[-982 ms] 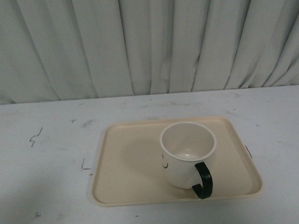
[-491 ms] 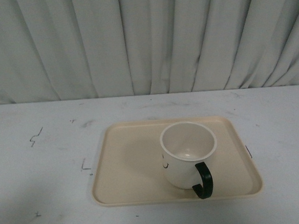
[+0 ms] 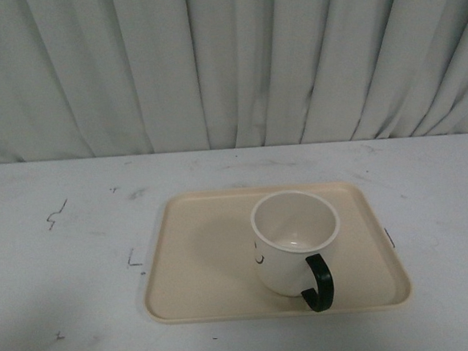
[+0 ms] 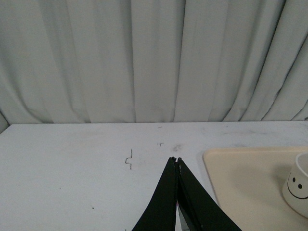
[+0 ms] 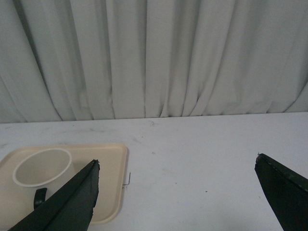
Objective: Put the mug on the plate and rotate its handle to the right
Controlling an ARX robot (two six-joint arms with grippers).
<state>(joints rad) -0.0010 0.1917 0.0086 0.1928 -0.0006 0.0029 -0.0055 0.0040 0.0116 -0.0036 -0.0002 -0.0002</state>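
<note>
The mug (image 3: 291,252) stood upright on the plate (image 3: 196,262), toward 4 o'clock from the plate's centre, so the placing step looked done. In the front view its dark handle (image 3: 318,282) stuck out at about 5 o'clock, so the step in hand was probably the turn. The next move would call for bringing the handle round anticlockwise to 3 o'clock without sliding the mug off the low rim.

Neither arm showed in the front view. The left gripper (image 4: 176,161) had its fingers pressed together on nothing, above the white table (image 3: 63,260). The right gripper (image 5: 176,160) was spread wide and empty.

No brand or writing could be read. The mug carried only a black smiley face (image 4: 298,185).
</note>
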